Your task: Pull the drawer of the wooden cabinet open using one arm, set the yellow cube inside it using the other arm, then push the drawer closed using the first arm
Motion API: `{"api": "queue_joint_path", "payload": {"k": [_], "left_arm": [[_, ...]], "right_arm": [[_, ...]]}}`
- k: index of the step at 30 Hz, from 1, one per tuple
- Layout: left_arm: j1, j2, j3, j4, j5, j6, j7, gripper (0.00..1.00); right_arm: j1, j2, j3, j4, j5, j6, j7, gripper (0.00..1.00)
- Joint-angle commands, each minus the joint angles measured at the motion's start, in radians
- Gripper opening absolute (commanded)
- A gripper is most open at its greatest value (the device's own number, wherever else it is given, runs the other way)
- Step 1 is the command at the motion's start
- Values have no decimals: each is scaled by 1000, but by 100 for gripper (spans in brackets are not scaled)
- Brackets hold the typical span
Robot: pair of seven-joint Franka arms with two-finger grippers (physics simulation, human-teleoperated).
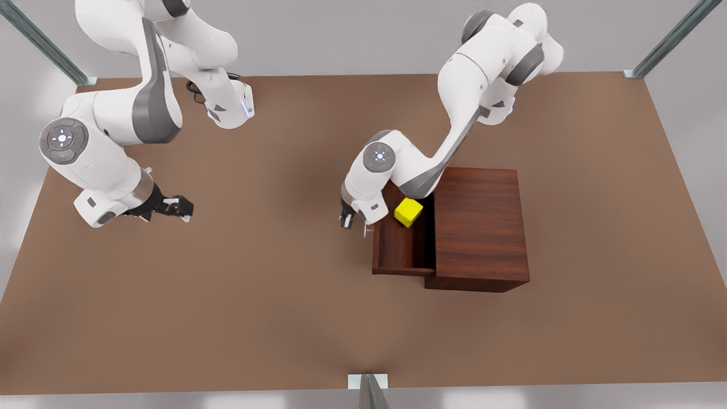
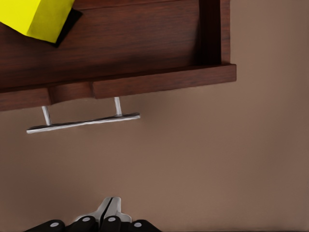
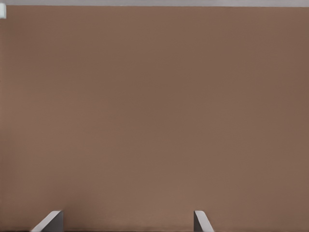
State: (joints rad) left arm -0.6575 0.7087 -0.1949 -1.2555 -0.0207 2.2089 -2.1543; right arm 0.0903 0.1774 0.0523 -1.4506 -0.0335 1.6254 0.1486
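Cube (image 1: 408, 212) in open drawer (image 1: 397, 250): press left gripper (image 1: 347, 220), jaws closed, squarely on handle (image 2: 83, 123); right gripper (image 1: 170, 207), jaws wide, waits mid-left.

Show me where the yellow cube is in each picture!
Front view: the yellow cube sits in the open drawer, at its far end beside the cabinet.
Left wrist view: the cube is at the corner, inside the drawer.
Right wrist view: just brown table, no cube.
Shared landmark: the drawer's silver handle, beside the left pincer.
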Motion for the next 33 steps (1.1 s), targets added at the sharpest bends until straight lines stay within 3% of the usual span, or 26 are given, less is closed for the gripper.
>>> {"api": "queue_joint_path", "payload": {"k": [1, 12, 17, 33], "left_arm": [[-31, 40, 0, 1, 114, 279, -420, 21], [6, 69, 0, -102, 191, 98, -231, 21], [18, 54, -5, -102, 182, -44, -119, 21], [99, 5, -11, -102, 102, -222, 114, 21]], "right_arm": [[-7, -1, 0, 4, 15, -25, -126, 100], [-9, 1, 4, 49, 14, -25, -121, 100], [-7, 1, 6, 47, 14, -27, -122, 100], [-7, 1, 6, 45, 15, -41, -122, 100]]}}
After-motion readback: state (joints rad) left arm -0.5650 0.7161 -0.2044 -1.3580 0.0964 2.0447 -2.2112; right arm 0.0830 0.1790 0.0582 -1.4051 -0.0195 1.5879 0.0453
